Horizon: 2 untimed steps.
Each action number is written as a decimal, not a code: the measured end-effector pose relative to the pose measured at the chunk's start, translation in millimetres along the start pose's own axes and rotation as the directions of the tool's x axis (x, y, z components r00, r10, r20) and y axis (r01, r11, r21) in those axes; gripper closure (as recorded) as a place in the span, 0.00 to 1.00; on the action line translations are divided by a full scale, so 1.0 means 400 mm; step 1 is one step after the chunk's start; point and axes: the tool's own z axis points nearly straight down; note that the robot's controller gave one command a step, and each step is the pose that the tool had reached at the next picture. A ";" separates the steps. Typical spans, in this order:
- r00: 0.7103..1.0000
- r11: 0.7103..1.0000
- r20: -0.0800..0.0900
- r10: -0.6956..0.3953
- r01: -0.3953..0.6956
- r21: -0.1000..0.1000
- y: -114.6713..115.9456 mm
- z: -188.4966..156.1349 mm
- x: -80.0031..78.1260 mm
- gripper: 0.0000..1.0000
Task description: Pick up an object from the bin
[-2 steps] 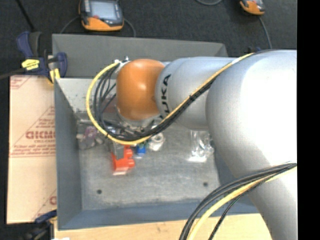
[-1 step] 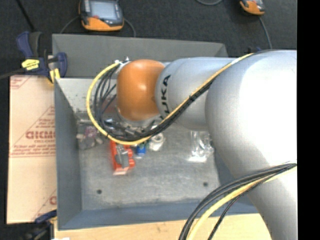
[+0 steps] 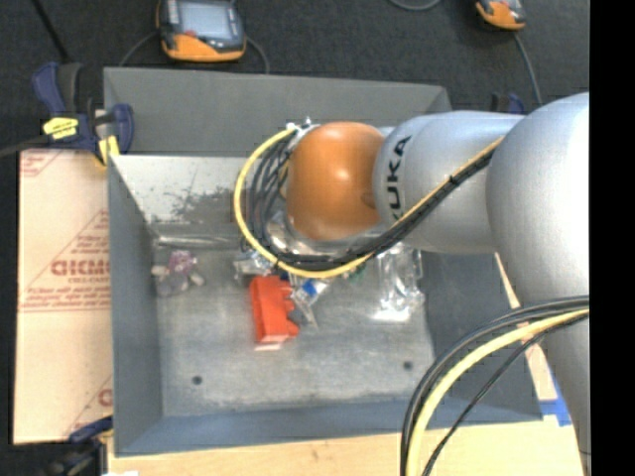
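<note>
Tool (image 3: 301,300) sits just beside the red block (image 3: 268,310) (open or closed, loaded or not, I cannot tell) and could shove it aside instead of gripping.

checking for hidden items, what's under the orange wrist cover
A red block, a blue bit and clear plastic poke out below it; anything directly beneath is covered.

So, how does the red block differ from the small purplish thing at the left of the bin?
The red block is bright, boxy and larger; the purplish thing is dull, lumpy and smaller. The red block lies mid-bin, close by the arm's orange cover; the purplish thing lies apart, nearer the left wall. Both rest on the bin floor.
</note>
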 end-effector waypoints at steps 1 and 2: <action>1.000 1.000 0.007 0.003 -0.003 0.001 0.000 -0.011 -0.008 1.00; 1.000 1.000 0.007 -0.017 0.017 0.001 0.075 -0.028 -0.011 1.00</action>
